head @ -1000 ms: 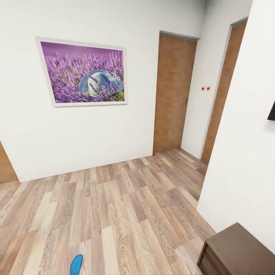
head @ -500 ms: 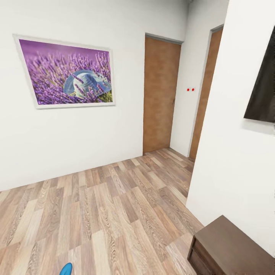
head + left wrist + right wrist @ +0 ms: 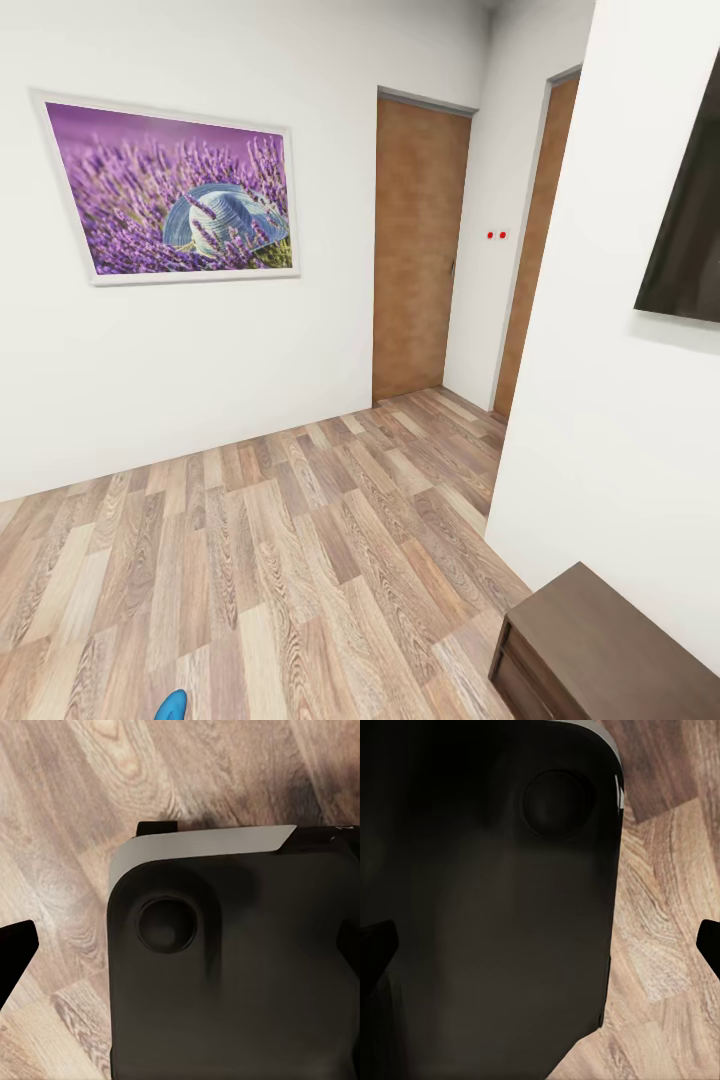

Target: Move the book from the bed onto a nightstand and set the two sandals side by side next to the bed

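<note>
The tip of one bright blue sandal (image 3: 172,705) pokes in at the bottom edge of the head view, lying on the wood-plank floor (image 3: 300,540). The book and the bed are out of view. In the left wrist view one black fingertip (image 3: 15,958) shows far out at the picture's edge, above the floor and the robot's dark base (image 3: 225,975). My right gripper (image 3: 540,941) is open, its two fingertips at opposite edges of its view with nothing between them but the robot's dark body.
A dark brown wooden cabinet (image 3: 600,650) stands against the white wall at the lower right, under a black screen (image 3: 690,220). A lavender picture (image 3: 175,205) hangs on the far wall. Two tan doors (image 3: 420,250) close off the far corner.
The camera turned to the right a second ago, bringing the black screen into view and shifting everything leftward. Since half a second ago the view has barely moved. Nothing in the room itself moved.
</note>
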{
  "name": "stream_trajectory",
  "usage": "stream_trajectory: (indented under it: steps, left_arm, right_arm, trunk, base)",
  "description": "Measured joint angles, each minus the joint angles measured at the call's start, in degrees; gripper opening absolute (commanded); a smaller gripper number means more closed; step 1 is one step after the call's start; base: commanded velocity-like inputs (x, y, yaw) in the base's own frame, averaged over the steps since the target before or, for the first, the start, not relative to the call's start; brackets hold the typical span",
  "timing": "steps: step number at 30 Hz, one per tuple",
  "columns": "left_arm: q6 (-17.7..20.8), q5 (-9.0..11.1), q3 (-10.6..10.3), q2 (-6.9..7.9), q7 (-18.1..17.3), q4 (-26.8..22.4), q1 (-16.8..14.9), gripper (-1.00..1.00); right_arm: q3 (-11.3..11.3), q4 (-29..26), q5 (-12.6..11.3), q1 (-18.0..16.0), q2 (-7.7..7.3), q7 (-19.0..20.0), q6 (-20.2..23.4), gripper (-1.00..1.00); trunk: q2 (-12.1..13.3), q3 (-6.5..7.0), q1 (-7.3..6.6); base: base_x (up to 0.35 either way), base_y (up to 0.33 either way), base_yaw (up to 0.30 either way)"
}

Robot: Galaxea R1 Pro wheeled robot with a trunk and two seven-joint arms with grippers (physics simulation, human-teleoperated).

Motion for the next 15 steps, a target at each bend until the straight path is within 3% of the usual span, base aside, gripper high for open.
stream_trajectory:
  steps: [10,15]
  left_arm:
    - [-0.55,-0.04,0.01,0.00,0.00,-0.03,0.00,1.00]
    - [-3.01,-0.04,0.05,0.06,0.06,-0.52,-0.02,1.00]
  right_arm:
    - [0.11,0.00,0.10,0.00,0.05,0.00,0.00,1.00]
    - [0.10,0.00,0.06,0.00,0.05,0.05,0.00,1.00]
  trunk:
    - [0.00,0.00,0.00]
    - [0.00,0.00,-0.01]
  base:
    - [0.000,0.000,0.000]
    - [0.075,0.000,0.000]
